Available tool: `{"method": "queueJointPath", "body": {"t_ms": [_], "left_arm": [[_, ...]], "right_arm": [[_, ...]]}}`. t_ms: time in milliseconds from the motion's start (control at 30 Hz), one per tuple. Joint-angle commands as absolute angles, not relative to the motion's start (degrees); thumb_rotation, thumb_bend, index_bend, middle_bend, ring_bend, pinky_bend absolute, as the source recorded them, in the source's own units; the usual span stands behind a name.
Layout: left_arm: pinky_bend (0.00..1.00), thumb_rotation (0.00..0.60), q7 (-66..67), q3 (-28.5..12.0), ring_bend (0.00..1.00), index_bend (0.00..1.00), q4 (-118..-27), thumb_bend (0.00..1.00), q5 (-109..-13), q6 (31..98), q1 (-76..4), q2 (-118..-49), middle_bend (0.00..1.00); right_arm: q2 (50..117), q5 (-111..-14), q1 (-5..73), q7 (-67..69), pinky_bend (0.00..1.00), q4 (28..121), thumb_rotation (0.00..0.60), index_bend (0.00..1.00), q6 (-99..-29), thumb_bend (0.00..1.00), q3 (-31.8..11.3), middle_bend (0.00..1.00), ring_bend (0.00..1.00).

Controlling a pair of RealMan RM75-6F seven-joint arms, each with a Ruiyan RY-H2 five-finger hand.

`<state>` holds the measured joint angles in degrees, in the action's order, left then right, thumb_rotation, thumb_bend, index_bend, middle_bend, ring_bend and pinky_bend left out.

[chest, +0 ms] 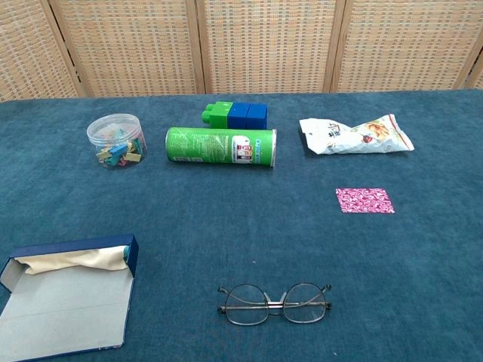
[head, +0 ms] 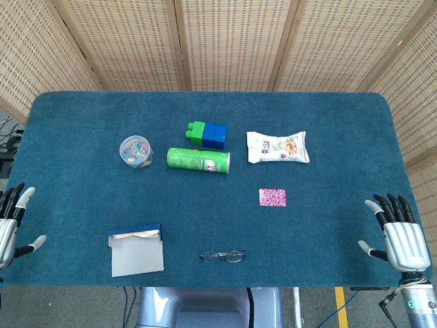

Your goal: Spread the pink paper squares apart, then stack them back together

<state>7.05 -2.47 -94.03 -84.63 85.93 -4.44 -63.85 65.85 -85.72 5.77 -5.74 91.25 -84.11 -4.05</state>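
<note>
A: Logging positions. Where do the pink paper squares (head: 272, 197) lie?

B: Flat on the blue table (head: 82, 137), right of centre, as one neat stack; I cannot tell how many sheets. The white snack bag (head: 277, 147) sits beyond them, the eyeglasses (head: 222, 256) nearer the front edge and to their left.

A: And relative to the hands?

B: Well apart from both. The right hand (head: 395, 234) rests at the table's right edge, nearer the front than the stack, fingers spread and holding nothing. The left hand (head: 12, 220) is at the far left edge, only partly in the head view, fingers likewise apart and empty. The stack lies much closer to the right hand. The chest view shows neither hand.

A: Other items?

B: A green canister (head: 199, 160) lies on its side left of the bag, with green and blue toy blocks (head: 206, 134) just behind it. A clear tub of coloured clips (head: 136, 151) stands further left. An open blue glasses case (head: 136, 250) with a cloth inside lies at front left.
</note>
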Motion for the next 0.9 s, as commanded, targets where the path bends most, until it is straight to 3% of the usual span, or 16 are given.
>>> {"method": "queueJointPath", "body": {"t_ms": [33,633,733,900], "left_arm": [[0.0,0.6,7.1,-2.5,0.0,0.04,-94.07,0.13,-84.61,85.84,-4.5,-63.86,0.0],[0.0,0.6,8.11,-2.68,0.0,0.04,-96.73,0.13,-85.04,85.81,-4.77,-61.52,0.0],[0.0,0.6,8.4,-2.82,0.0,0.04,-97.21,0.13,-85.15,85.93,-4.85,-61.11,0.0],[0.0,0.6,8.61,-3.11,0.0,0.04,-98.06,0.13,-85.08,85.71,-5.16,-60.37,0.0]], "right_arm": [[65.84,-85.74,5.77,-5.73,0.0,91.26,0.6,0.2,-84.1,0.18,-4.04,0.14,0.0],[63.39,-87.58,7.83,0.0,0.0,93.2,0.6,0.2,-81.58,0.2,-4.2,0.14,0.0],[62.77,-87.98,9.38,1.53,0.0,93.69,0.6,0.2,-79.56,0.23,-4.49,0.14,0.0],[61.88,-88.93,13.59,5.34,0.0,94.05,0.6,0.2,-74.56,0.42,-5.58,0.14,0.0]]}}
